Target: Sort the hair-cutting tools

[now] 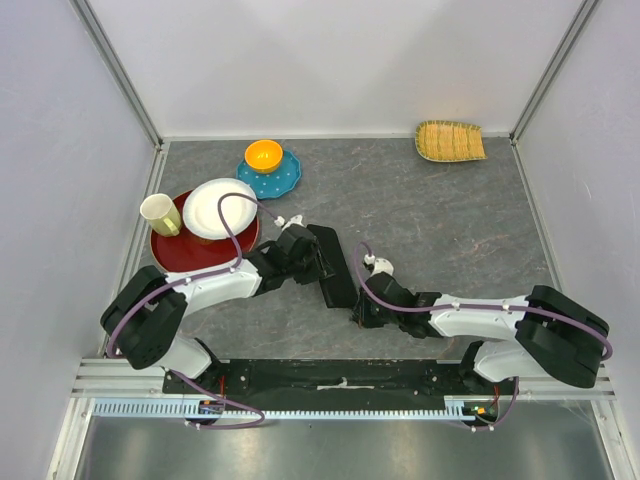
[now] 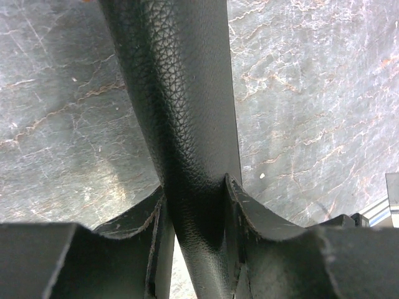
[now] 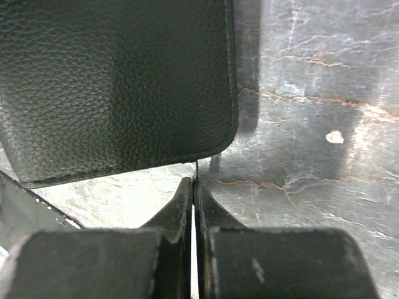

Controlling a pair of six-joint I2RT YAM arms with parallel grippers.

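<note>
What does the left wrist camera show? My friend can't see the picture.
The left gripper pinches a black, pebbly leather case between its two fingers, seen from very close. Behind it lies the gray, marbled table.

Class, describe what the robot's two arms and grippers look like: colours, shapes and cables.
Both arms, left arm and right arm, have white links between bulky black joint housings, each trailed by a looping purple cable. The left gripper and right gripper have matte black fingers with scuffed, worn edges.
</note>
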